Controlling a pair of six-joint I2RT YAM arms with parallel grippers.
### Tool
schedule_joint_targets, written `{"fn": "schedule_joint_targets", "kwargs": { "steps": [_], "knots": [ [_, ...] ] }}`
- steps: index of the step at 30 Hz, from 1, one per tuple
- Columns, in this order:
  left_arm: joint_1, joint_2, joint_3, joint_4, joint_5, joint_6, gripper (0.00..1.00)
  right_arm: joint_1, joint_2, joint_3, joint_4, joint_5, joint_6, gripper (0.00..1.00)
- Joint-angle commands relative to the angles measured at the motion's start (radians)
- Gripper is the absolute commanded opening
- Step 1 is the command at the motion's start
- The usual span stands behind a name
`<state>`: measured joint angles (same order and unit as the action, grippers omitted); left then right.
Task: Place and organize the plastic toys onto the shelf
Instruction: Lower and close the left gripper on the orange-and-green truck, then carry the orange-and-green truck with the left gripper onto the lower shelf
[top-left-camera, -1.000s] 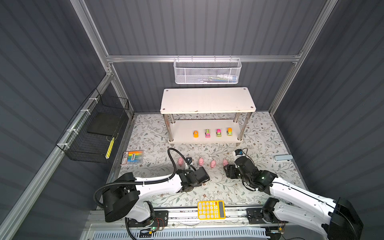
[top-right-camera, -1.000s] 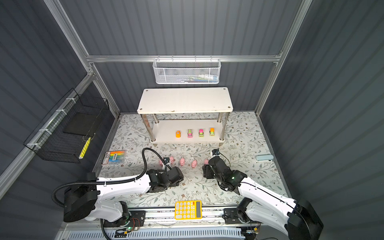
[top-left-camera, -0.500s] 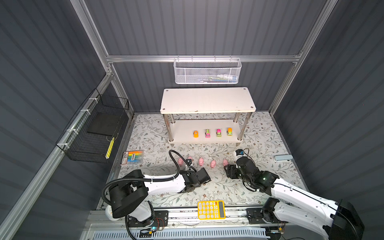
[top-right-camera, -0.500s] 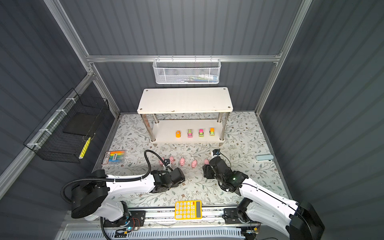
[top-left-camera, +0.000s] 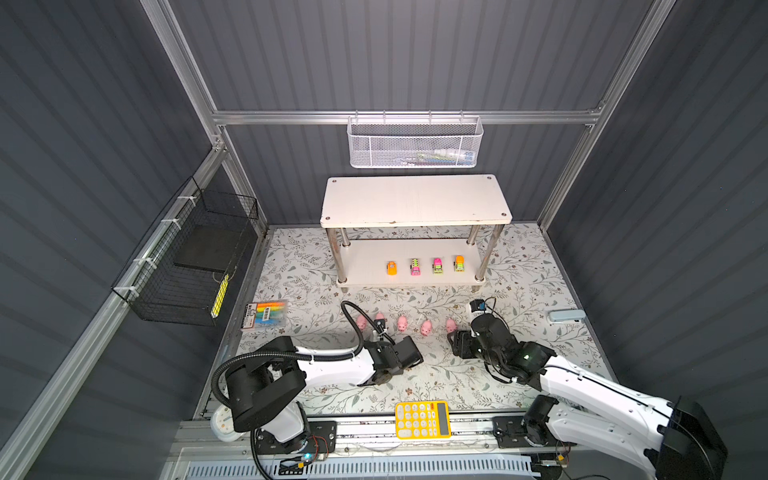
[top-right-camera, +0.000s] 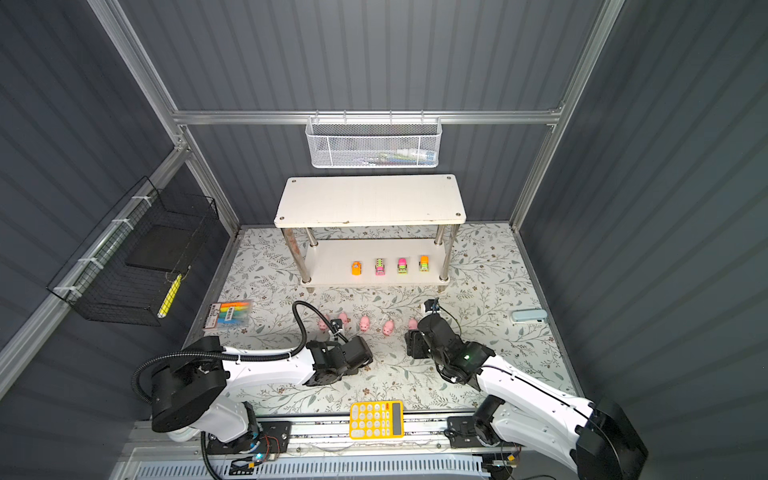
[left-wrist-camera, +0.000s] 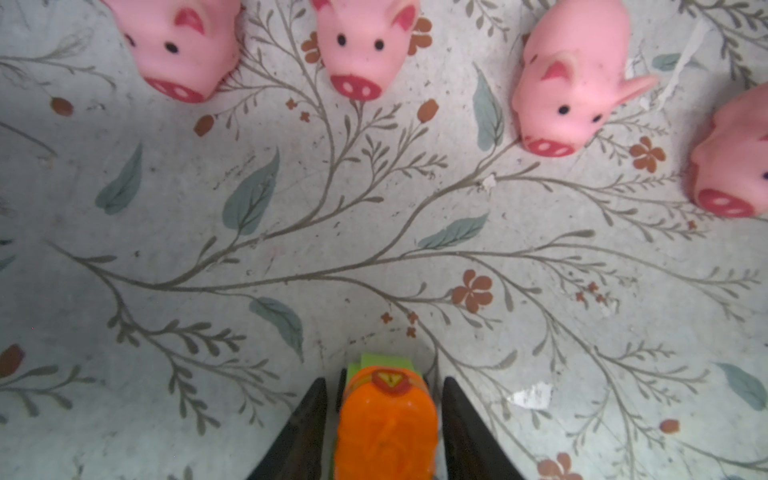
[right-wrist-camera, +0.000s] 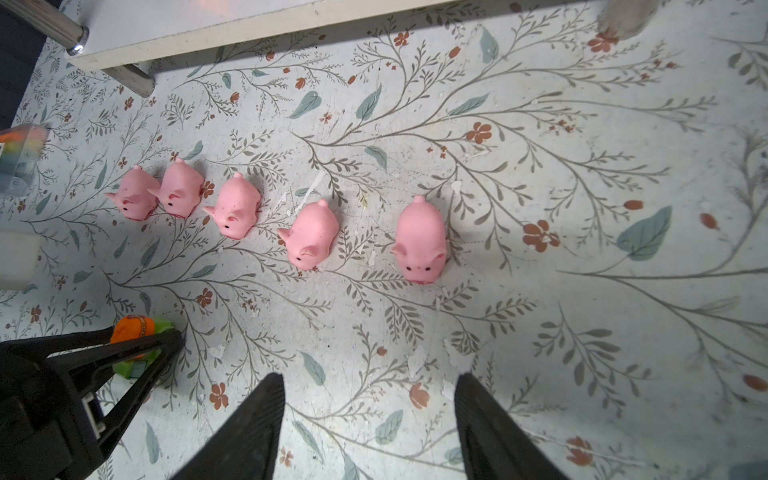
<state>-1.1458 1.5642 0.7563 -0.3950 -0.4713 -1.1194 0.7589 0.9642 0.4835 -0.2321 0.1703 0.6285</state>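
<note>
The left pincer (left-wrist-camera: 384, 384) sits low on the flowery mat (top-left-camera: 299, 266), a bit left of the middle in the lower part of both top views. Its two black fingers (left-wrist-camera: 307, 424) stand one on each side of the orange and green toy car (left-wrist-camera: 386, 424), very close to it. I cannot tell if they squeeze it. The right pincer (right-wrist-camera: 370, 382) is wide open over the mat and holds nothing. Five pink pigs (right-wrist-camera: 419, 241) stand in a row on the mat, in the middle of both top views, below the shelf (top-left-camera: 415, 199). Four little cars (top-left-camera: 415, 267) sit in a row on the shelf's lower board, right of its middle
</note>
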Motion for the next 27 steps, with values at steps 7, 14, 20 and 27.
{"fn": "schedule_joint_targets", "kwargs": {
  "steps": [7,14,20,27],
  "knots": [
    [-0.004,0.014,0.000,-0.022,0.023,-0.015,0.35,-0.006,0.014,-0.010,0.012,-0.003,0.012,0.67],
    [-0.004,-0.008,0.010,-0.060,0.017,-0.009,0.29,-0.005,0.028,-0.003,0.017,-0.011,0.008,0.67],
    [-0.002,-0.029,0.060,-0.131,0.026,0.024,0.27,-0.006,0.039,-0.003,0.026,-0.014,0.008,0.67],
    [0.015,-0.061,0.119,-0.190,0.041,0.087,0.27,-0.006,0.045,-0.007,0.036,-0.017,0.009,0.67]
  ]
}}
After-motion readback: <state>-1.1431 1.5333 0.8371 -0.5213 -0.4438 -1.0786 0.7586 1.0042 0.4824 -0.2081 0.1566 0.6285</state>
